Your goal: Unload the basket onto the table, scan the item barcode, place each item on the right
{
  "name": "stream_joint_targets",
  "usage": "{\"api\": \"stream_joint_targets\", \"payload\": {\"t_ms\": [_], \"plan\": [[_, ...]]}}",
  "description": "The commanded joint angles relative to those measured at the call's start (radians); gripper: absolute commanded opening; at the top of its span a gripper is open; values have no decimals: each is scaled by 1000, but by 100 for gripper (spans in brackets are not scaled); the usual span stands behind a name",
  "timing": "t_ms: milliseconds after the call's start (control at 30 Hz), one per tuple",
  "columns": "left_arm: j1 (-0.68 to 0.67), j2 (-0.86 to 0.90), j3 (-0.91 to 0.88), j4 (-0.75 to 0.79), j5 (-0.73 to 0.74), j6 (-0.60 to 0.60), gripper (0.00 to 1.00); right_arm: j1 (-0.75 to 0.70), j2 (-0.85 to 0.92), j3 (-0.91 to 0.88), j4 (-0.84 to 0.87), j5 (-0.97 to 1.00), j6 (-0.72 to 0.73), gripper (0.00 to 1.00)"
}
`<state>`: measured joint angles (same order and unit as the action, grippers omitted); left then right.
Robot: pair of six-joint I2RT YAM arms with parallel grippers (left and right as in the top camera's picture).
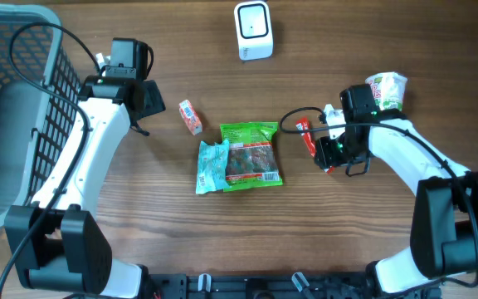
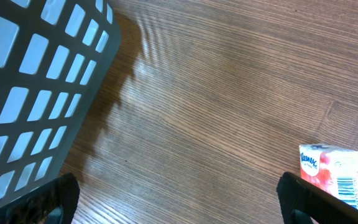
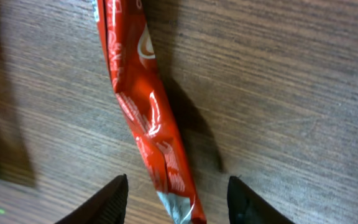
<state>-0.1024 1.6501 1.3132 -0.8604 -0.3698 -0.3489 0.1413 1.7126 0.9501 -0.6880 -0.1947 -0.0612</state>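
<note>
Brown wooden table. Right of green snack bag, long red shiny snack packet lies flat. Over packet, right claw spread loose, not gripping. Left of bag, left claw wide apart.

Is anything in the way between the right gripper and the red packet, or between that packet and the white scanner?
Nothing visible. The right gripper hangs open over the red packet, whose end lies between its fingers. From packet to scanner the table is bare; the green bag lies off to the left.
</note>
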Motion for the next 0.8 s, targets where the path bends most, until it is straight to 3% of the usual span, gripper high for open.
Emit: {"api": "stream_joint_targets", "payload": {"t_ms": [0, 33, 100, 333, 500, 533, 567, 667, 767], "plan": [[3, -5, -1, 1, -13, 12, 100, 6, -2, -14, 18, 15, -21, 40], [3, -6, -1, 1, -13, 12, 100, 6, -2, -16, 18, 14, -16, 31], [3, -6, -1, 1, -13, 12, 100, 6, -2, -29, 23, 14, -14, 21], [3, -6, -1, 1, -13, 12, 100, 6, -2, -119, 107, 14, -13, 14], [3, -5, -1, 1, -13, 12, 100, 6, -2, -119, 103, 11, 12, 14], [3, -6, -1, 1, -13, 12, 100, 6, -2, -119, 103, 11, 12, 4], [3, -6, -1, 1, -13, 12, 100, 6, -2, -118, 100, -4, 12, 4], [3, -5, -1, 1, -13, 12, 100, -12, -22, -56, 23, -167, 4, 4], [3, -6, -1, 1, -13, 12, 100, -59, -94, 3, -78, -370, -103, 4]]}}
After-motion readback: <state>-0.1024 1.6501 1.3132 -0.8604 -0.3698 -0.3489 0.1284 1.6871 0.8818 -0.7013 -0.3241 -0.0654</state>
